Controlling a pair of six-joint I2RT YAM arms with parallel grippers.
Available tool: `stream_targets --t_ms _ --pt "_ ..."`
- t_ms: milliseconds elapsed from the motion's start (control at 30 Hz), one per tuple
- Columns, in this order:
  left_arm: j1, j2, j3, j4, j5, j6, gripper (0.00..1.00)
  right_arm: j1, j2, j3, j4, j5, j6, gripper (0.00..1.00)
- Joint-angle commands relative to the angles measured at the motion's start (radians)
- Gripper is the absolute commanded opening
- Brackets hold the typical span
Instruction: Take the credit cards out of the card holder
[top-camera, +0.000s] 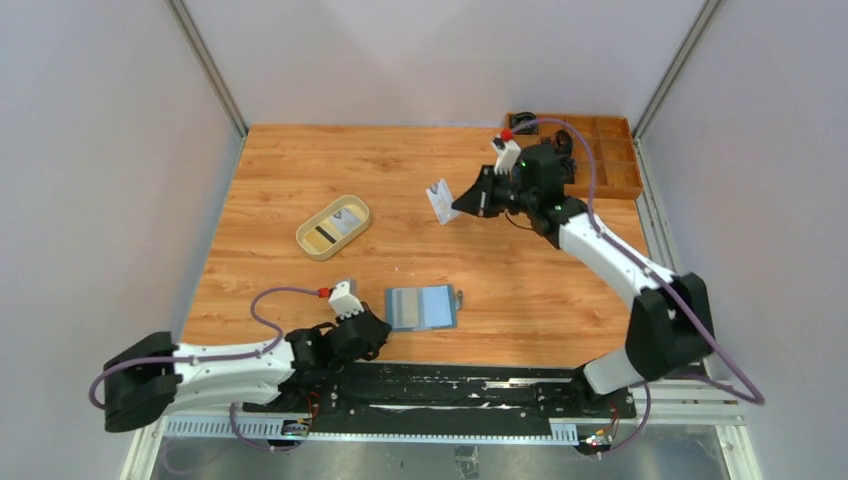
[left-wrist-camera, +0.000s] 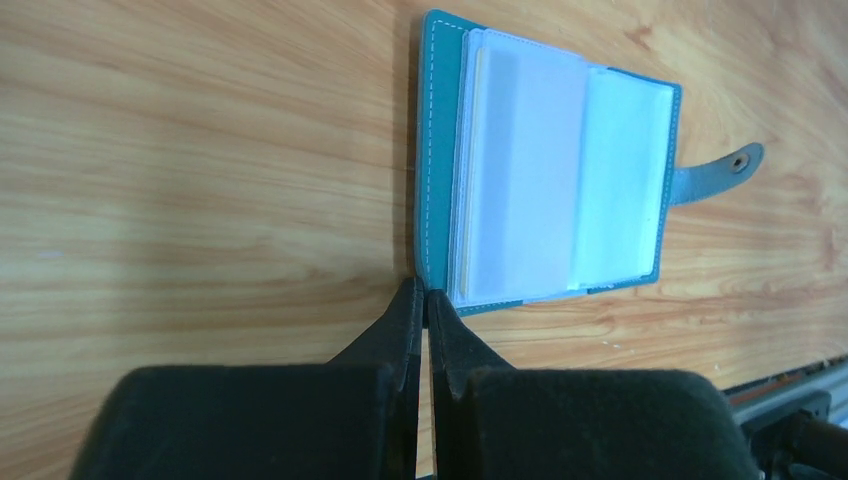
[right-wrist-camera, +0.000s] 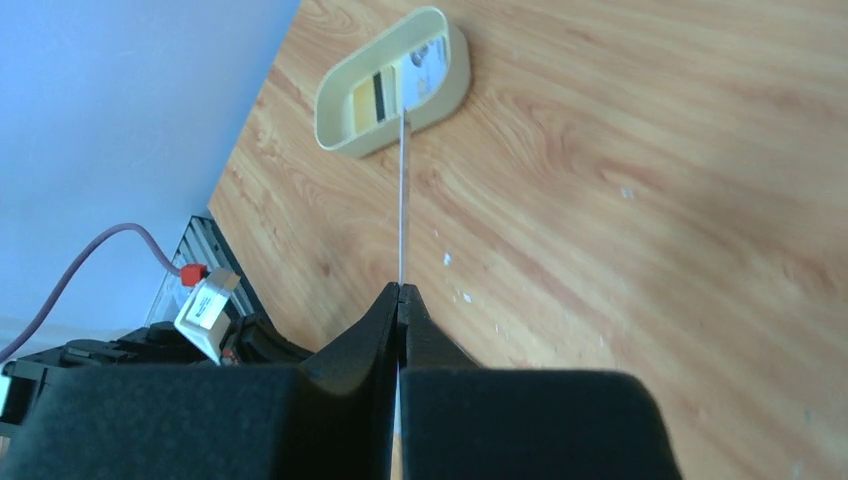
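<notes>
Near the front edge of the tabletop (top-camera: 520, 270), we find the card holder (top-camera: 422, 307) lying open and flat. Its cover is teal-blue with pale stitching, and frosted sleeves fill the inside. A tan card (left-wrist-camera: 478, 170) shows through one sleeve, and a small closing tab (left-wrist-camera: 718, 172) sticks out from one side. The left fingers (left-wrist-camera: 415, 315) pinch the holder's corner. Farther back, the right fingers (right-wrist-camera: 392, 305) pinch a whitish card (top-camera: 439, 200), held on edge above the wood. Left of it we see a beige oval tray (top-camera: 312, 240) containing a dark-striped card (top-camera: 323, 234) and a pale card (top-camera: 345, 220)
</notes>
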Motion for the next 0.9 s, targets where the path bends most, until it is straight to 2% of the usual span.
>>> stream_targets --t_ms 0,167,267,400,533,667,867 --pt "-0.005 -0.249 -0.019 -0.439 -0.18 -0.079 0.0 0.056 0.212 0.242 -0.11 -0.105 -0.1 0.0" --pt "0.004 -0.495 0.005 -0.734 -0.264 -0.096 0.0 0.128 0.471 0.592 -0.206 -0.133 -0.151 0.0" --pt "0.026 -0.585 -0.015 -0.767 -0.244 -0.098 0.0 0.158 0.622 0.788 -0.223 -0.155 -0.144 0.0" --pt "0.063 -0.594 -0.028 -0.75 -0.227 -0.105 0.0 0.184 0.85 1.089 -0.269 -0.206 -0.124 0.0" --pt "0.136 -0.489 -0.018 -0.676 -0.187 -0.061 0.0 0.197 1.063 1.366 -0.313 -0.242 -0.089 0.0" --pt "0.213 -0.41 -0.01 -0.603 -0.142 -0.012 0.0 0.206 1.165 1.45 -0.288 -0.26 -0.048 0.0" --pt "0.247 -0.45 -0.009 -0.621 -0.15 -0.012 0.0 0.245 1.24 1.52 -0.258 -0.268 -0.01 0.0"
